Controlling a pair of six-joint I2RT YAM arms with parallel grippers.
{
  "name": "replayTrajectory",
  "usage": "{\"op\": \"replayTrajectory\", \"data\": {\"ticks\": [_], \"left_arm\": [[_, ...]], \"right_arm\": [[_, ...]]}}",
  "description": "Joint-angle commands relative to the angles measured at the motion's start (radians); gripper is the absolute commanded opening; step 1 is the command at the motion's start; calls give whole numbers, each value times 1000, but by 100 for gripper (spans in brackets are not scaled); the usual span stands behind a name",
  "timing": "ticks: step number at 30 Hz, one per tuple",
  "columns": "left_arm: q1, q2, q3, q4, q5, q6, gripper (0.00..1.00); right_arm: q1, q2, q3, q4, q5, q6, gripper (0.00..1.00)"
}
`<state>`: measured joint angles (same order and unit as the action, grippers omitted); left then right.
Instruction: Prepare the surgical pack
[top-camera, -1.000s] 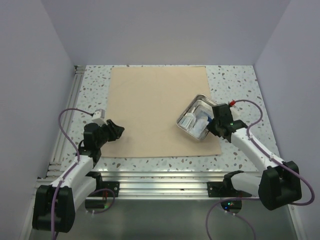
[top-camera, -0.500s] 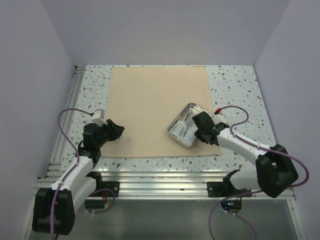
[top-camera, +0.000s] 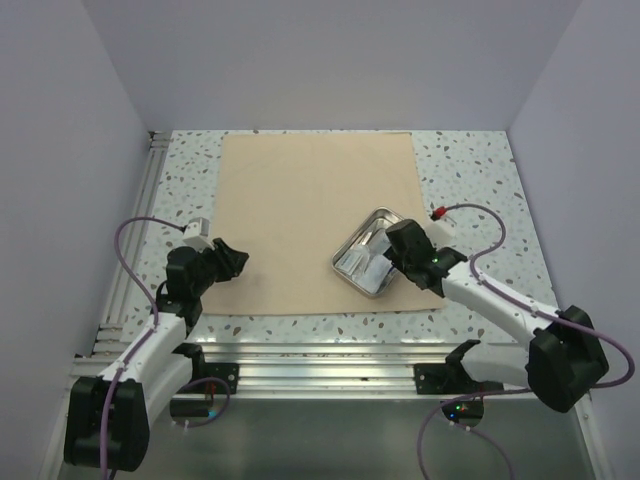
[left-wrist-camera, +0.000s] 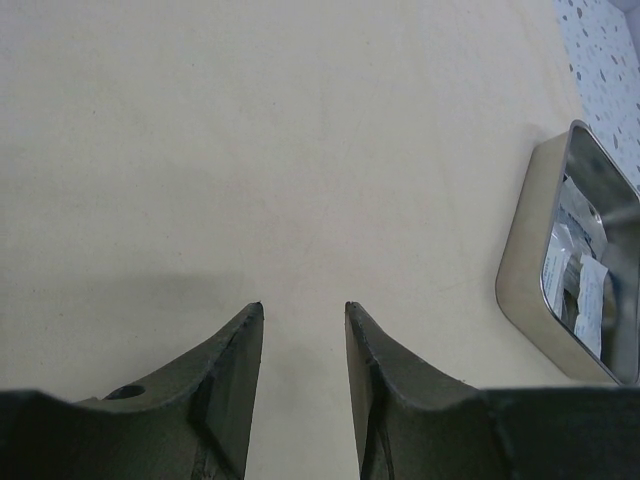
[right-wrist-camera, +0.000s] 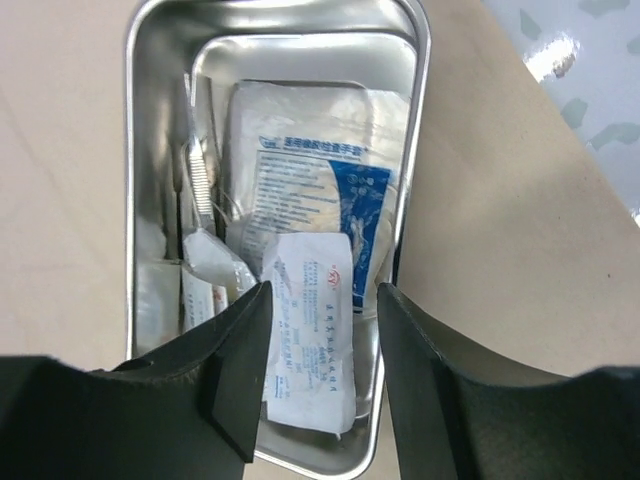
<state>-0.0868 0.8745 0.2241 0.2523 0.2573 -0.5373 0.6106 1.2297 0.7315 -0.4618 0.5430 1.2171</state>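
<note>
The beige wrap sheet (top-camera: 300, 210) lies flat on the table. A shiny steel tray (top-camera: 352, 243) rests on its near right part, holding white sachets (right-wrist-camera: 315, 340) and a thin steel tool (right-wrist-camera: 200, 170). My right gripper (top-camera: 394, 250) is open at the tray's right long side. One finger is over the sachets, the other outside the tray's rim (right-wrist-camera: 420, 150), and nothing is gripped. My left gripper (top-camera: 236, 262) hovers open and empty over the sheet's (left-wrist-camera: 300, 150) left edge. From there the tray (left-wrist-camera: 520, 270) shows to the right.
The speckled tabletop (top-camera: 470, 170) shows around the sheet. Aluminium rails run along the left side (top-camera: 140, 220) and the near edge (top-camera: 320, 350). Plain walls close in the back and both sides.
The right gripper dragged the tray leftward further onto the sheet, then opened off its rim. The left arm has stayed put.
</note>
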Motion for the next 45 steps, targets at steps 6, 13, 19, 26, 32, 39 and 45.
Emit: {"op": "replayTrajectory", "data": {"ticks": [6,13,19,26,32,39,45], "left_arm": [[-5,-20,20,5,-18,20,43],[-8,-64,0,21,-41,30,58],[-8,-80,-22,47,-41,26,68],[-8,-66,-22,51,-56,20,68],[-8,-85,-28,51,-69,14,68],[-8,-89,-28,48,-75,13,68],[-8,-94,-29,42,-81,10,69]], "right_arm": [[-202,-1,235,51,-164,-520,58],[-442,250,442,88,-480,-729,61],[-505,516,629,87,-528,-795,61],[-571,770,838,60,-574,-815,60],[-577,901,942,37,-583,-837,59],[-583,968,982,34,-583,-840,59],[-583,1014,1002,34,-589,-834,58]]}}
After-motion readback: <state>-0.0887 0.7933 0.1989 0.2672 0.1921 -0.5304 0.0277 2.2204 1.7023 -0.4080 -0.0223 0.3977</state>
